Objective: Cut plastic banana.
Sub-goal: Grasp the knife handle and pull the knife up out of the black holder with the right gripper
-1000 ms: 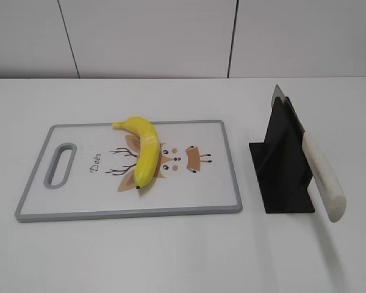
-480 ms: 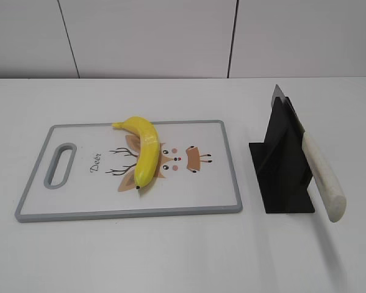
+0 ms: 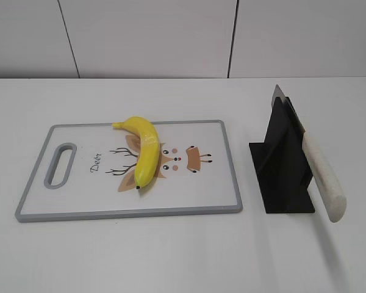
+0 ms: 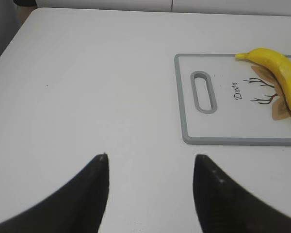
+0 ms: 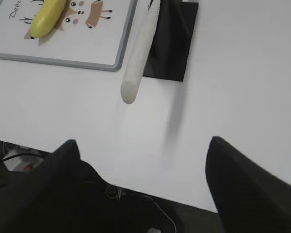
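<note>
The plastic banana [image 3: 145, 152] lies on the white cutting board [image 3: 79, 195], curved, with its stem toward the back; it also shows in the left wrist view [image 4: 279, 73] and the right wrist view [image 5: 47, 18]. A knife with a white handle [image 3: 322, 177] leans in a black stand [image 3: 283, 165] right of the board. My left gripper [image 4: 150, 160] is open and empty over bare table, left of the board. My right gripper [image 5: 143, 145] is open and empty near the table's front edge, short of the knife handle [image 5: 139, 53]. Neither gripper shows in the exterior view.
The cutting board [image 4: 184, 116] has a grey rim, a handle slot [image 4: 203, 91] at its left end and a deer print. The table's front edge [image 5: 150, 194] lies under my right gripper. A white wall stands behind the table.
</note>
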Controlling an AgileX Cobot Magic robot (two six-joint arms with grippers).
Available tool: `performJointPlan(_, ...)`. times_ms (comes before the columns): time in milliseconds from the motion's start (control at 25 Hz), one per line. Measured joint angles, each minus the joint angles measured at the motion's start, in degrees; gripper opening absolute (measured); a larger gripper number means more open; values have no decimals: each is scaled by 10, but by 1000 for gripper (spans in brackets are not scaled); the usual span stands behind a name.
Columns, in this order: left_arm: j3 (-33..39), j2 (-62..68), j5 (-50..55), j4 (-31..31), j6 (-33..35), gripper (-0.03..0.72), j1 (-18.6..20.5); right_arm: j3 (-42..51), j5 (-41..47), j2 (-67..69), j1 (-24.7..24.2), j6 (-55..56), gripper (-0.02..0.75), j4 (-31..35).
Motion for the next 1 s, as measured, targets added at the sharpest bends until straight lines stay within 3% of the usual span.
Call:
performJointPlan(120, 0, 0, 0, 0, 0, 613, 0, -13, -1, 47, 16, 11, 609, -1)
performJointPlan(400, 0, 0, 0, 0, 0, 610, 0, -29, -19, 182, 92, 64, 596, -15)
performJointPlan(1000, 0, 0, 0, 0, 0, 591, 0, -103, -111, 501, 98, 68, 587, -22)
